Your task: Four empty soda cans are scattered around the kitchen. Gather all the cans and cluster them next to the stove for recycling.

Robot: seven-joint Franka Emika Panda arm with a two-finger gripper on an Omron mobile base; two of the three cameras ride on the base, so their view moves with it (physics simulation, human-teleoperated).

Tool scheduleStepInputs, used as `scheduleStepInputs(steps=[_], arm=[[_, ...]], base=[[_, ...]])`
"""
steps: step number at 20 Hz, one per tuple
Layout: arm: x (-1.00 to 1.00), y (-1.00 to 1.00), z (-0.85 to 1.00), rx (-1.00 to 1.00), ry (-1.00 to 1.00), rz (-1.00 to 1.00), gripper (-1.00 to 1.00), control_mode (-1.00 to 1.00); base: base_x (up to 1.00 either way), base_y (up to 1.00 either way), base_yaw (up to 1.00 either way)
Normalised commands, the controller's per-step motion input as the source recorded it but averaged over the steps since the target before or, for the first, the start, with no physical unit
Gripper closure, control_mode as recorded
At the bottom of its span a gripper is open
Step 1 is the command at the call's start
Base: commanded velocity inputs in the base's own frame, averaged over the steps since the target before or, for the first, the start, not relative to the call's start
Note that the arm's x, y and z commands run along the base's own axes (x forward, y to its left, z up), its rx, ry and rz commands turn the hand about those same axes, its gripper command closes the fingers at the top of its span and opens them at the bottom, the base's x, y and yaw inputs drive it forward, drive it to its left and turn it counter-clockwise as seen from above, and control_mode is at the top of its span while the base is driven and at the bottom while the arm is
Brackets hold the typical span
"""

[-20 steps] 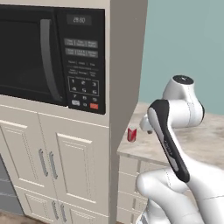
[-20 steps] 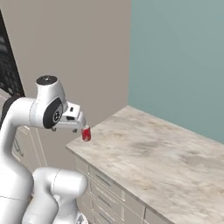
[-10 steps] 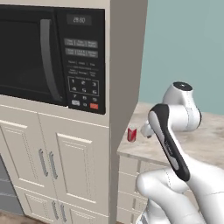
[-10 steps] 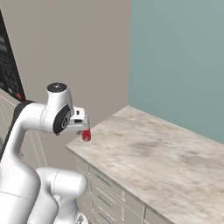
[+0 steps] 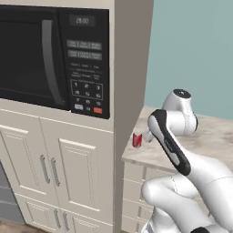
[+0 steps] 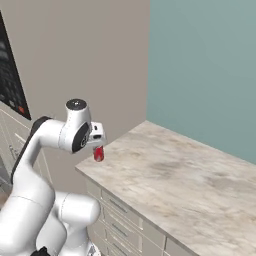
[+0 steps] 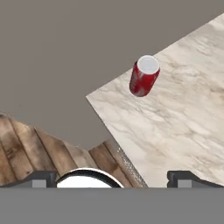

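One red soda can (image 7: 143, 76) with a pale top stands upright near the corner of the beige marbled counter (image 7: 183, 127). In the hand view it lies ahead of my gripper (image 7: 113, 179), whose two dark fingertips (image 7: 41, 178) stand wide apart and empty. From the right base view my gripper (image 6: 97, 144) hangs just above the can (image 6: 99, 155), apart from it. The left base view has the can (image 5: 137, 140) by the counter's left edge, beside the tall cabinet. The stove is out of view.
A black built-in microwave (image 5: 50, 63) with a keypad sits in the tall cream cabinet (image 5: 129, 68) left of the counter. A teal wall (image 6: 205, 65) backs the counter (image 6: 180, 175), which stretches wide to the right. Wood plank floor (image 7: 35, 148) lies below the counter's corner.
My arm has swung a little to the right over the counter corner, bringing the hand closer above the red can. The can has not moved and the jaws stay wide.
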Motion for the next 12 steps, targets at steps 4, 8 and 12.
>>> scheduleStepInputs(steps=[4,8,12], arm=[[0.52,-0.07,-0.13,0.05,0.06,0.11,-1.0,-1.0],[0.4,0.02,-0.25,0.0,0.02,0.1,-1.0,-1.0],[0.25,0.01,-0.25,-0.02,0.02,0.06,-1.0,-1.0]], base=[[0.0,0.0,0.0],[0.0,0.0,0.0],[0.0,0.0,0.0]])
